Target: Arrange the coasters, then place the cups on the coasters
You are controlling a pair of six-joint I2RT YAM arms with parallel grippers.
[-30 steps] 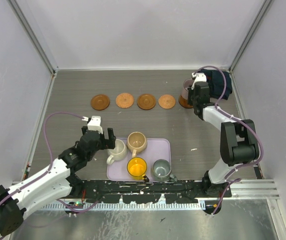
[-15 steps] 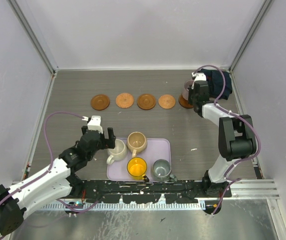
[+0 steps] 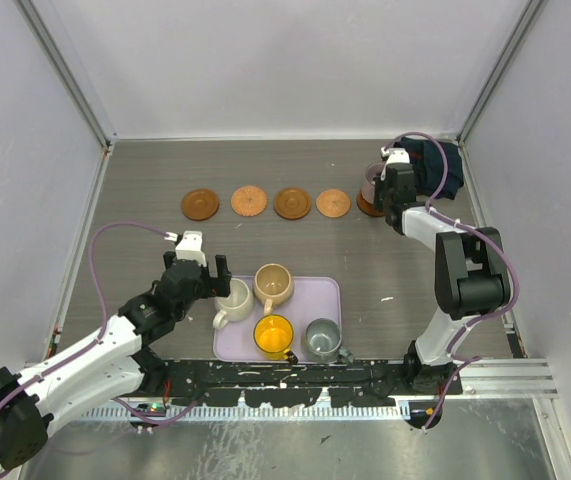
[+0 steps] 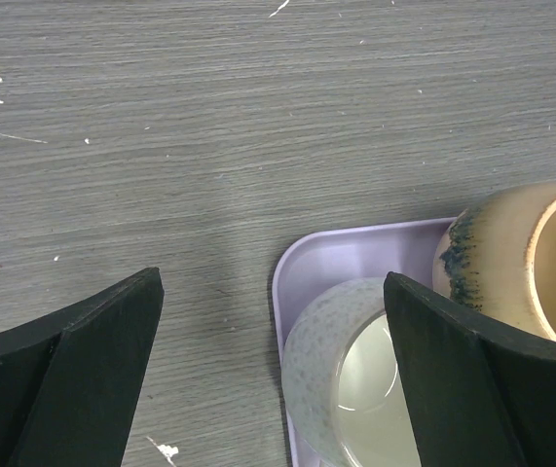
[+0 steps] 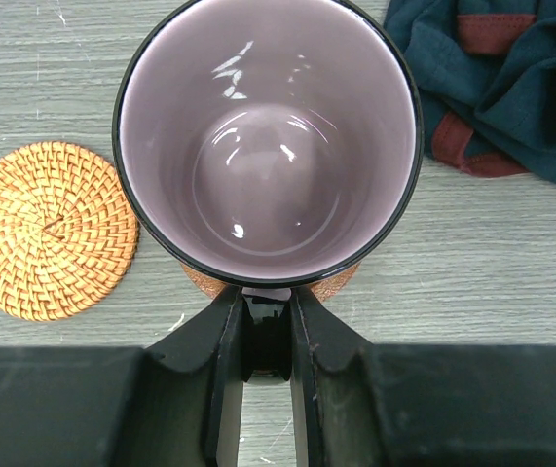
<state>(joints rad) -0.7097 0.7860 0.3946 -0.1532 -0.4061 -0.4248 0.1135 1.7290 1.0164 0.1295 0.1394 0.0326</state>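
Observation:
Four coasters (image 3: 249,201) lie in a row across the table's middle. A fifth coaster (image 5: 331,284) peeks out from under the mauve-purple cup (image 5: 268,136), which stands over it at the row's right end (image 3: 369,188). My right gripper (image 5: 266,341) is shut on that cup's handle. The cream-white cup (image 4: 341,365), tan cup (image 4: 526,258), yellow cup (image 3: 274,335) and grey-green cup (image 3: 322,337) stand on the lavender tray (image 3: 305,300). My left gripper (image 4: 273,389) hangs open at the tray's left edge. Its right finger (image 4: 482,379) is above the cream-white cup.
A dark blue cloth (image 5: 501,78) lies bunched just right of the mauve-purple cup, in the back right corner (image 3: 435,165). Grey walls close in the table on three sides. The arm bases and a rail run along the near edge.
My right gripper has shifted the mauve-purple cup slightly left and nearer, over the rightmost coaster. The left arm has not moved.

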